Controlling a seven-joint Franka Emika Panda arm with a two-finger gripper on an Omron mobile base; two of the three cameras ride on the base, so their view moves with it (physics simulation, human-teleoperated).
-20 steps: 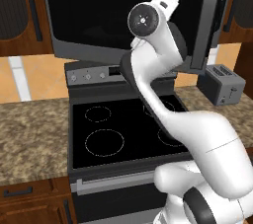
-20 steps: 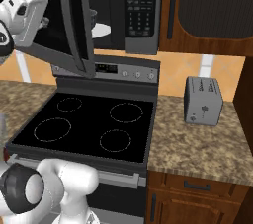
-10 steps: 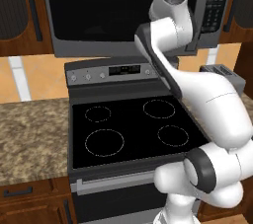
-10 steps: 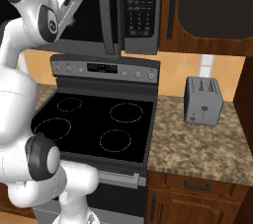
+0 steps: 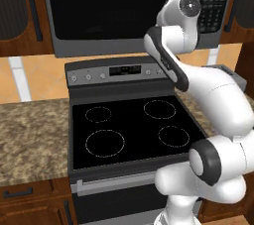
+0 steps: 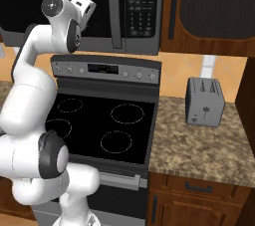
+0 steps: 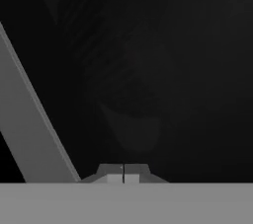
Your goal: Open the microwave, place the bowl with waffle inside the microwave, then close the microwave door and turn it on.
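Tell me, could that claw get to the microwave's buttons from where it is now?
Probably yes. The claw, shut, sits close against the microwave door, and the button panel lies just to its right with only the door's handle between them that the pictures show.

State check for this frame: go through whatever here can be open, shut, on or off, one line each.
microwave door: shut, flush with the front.
microwave: closed; display unreadable.
tool: shut, fingertips touching, close to the dark door glass.
stove: burners dark, nothing on them.
toaster: slots look empty, standing on the counter.
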